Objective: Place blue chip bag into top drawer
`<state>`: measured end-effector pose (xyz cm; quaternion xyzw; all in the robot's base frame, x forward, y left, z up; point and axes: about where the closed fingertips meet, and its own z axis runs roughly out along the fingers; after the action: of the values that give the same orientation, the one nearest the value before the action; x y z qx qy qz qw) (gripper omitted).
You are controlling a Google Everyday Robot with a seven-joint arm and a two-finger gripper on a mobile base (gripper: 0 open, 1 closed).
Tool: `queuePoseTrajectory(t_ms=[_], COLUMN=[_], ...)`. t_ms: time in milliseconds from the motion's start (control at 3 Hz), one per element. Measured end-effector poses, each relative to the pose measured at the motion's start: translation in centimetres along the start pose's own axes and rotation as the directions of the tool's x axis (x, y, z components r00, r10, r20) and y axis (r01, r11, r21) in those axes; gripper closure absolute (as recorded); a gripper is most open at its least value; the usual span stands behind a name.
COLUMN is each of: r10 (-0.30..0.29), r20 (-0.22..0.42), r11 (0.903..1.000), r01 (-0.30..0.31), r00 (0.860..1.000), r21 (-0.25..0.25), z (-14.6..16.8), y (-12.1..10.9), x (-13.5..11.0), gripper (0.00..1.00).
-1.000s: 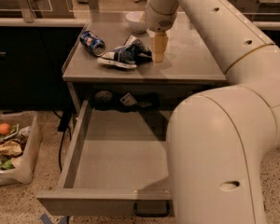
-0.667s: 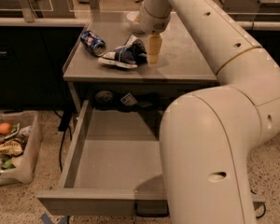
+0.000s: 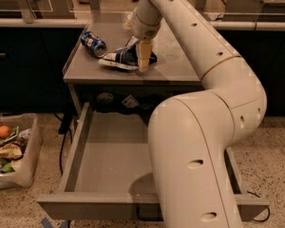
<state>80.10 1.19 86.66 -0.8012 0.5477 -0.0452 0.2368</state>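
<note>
The blue chip bag point(image 3: 119, 59) lies crumpled on the grey tabletop point(image 3: 175, 65), dark blue with white edges. My gripper point(image 3: 143, 57) points down from the long white arm and sits at the bag's right end, touching or just over it. The top drawer point(image 3: 109, 158) is pulled wide open below the tabletop, and its grey bottom is bare where it shows. My arm's large lower link covers the drawer's right half.
A crushed blue soda can point(image 3: 93, 43) lies on the tabletop left of the bag. A clear bin point(image 3: 12, 148) with food scraps stands on the floor at the left. Dark counters and a rail run behind the table.
My gripper has moved left across the tabletop, from beside the bag onto its right end. The bag, the can and the drawer have not moved.
</note>
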Motion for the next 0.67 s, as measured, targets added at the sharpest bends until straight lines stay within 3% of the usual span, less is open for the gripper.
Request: queuePoseTrajectory(t_ms=[667], r10=[0.0], r20=[0.0], r11=[1.0], r01=[0.0], r00=[1.0], r21=[0.0], z=[0.01], y=[0.0], x=[0.0], gripper=[0.42])
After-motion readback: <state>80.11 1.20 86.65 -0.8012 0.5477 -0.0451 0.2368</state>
